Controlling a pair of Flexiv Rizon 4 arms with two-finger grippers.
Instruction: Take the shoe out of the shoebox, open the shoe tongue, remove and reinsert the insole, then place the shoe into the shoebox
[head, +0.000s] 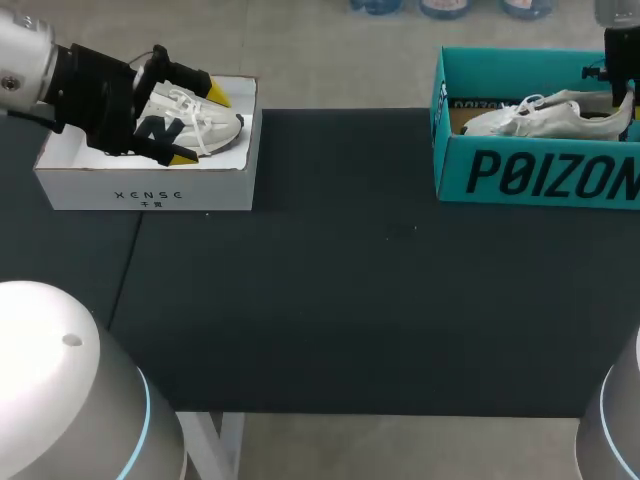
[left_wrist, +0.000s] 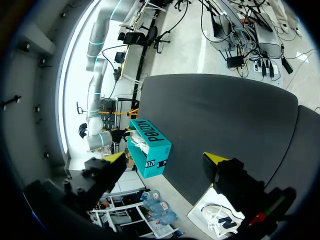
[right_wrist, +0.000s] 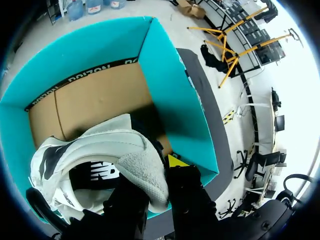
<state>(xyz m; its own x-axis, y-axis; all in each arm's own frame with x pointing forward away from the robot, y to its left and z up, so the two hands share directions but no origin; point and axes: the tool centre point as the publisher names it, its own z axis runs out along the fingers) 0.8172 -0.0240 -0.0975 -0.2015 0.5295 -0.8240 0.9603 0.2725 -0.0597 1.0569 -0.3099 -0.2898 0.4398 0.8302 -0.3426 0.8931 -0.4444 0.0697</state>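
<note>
Right jaws grip heel of the shoe (head: 540, 115), toe pointing left; left jaws open.

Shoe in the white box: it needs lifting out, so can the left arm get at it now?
Probably yes: the left tool is open, tilted and well above the shoe, the white box has no lid, and nothing lies between them.

The shoebox (head: 540, 175) is teal with black lettering and a plain brown floor; the pale shoe (head: 545, 115) in it is off-white with a black logo. The white box (head: 150, 185) carries dark lettering, its sneaker (head: 222, 128) white with a navy mark. The counter (head: 340, 300) is black.
</note>
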